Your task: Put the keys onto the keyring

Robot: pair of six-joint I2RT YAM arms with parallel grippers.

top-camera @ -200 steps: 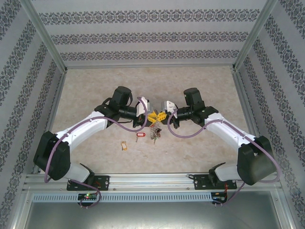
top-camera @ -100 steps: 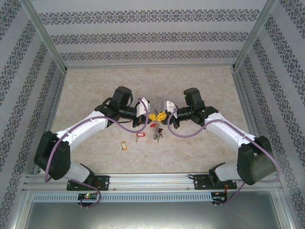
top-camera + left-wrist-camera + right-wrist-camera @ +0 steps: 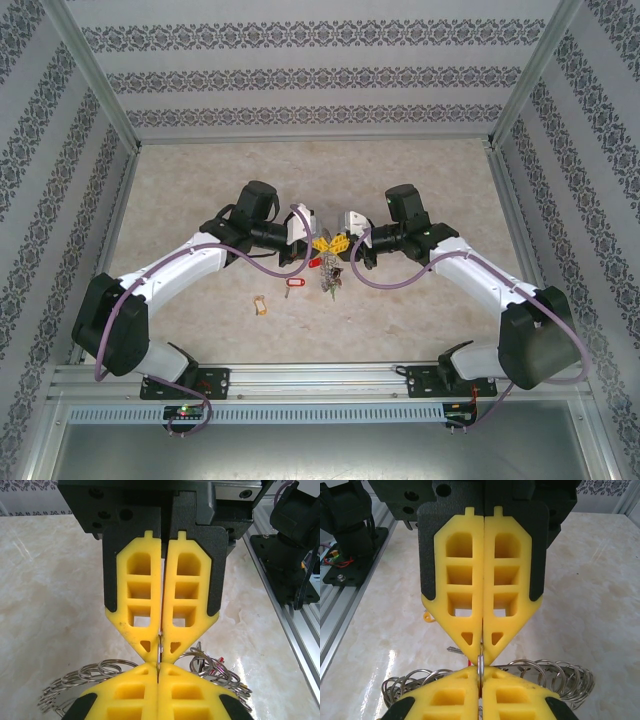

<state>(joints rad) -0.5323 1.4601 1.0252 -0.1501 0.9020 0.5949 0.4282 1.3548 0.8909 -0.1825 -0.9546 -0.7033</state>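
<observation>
Both white arms (image 3: pixel 180 265) bent inward, meeting tip-to-tip over pale marbled tabletop (image 3: pixel 200 180). Fully closed left tool (image 3: pixel 159 647) pinches the wire of the large round metal keyring (image 3: pixel 328 275), bunched at the tips; right tool (image 3: pixel 481 652) likewise clamped on it. Loose red-tagged key (image 3: pixel 293 283) and tan-tagged key (image 3: pixel 261 305) lie near-side of left tool, apart, nothing between.

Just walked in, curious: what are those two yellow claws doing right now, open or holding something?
Left gripper: closed, pinching the keyring.
Right gripper: closed, pinching the same keyring.
</observation>
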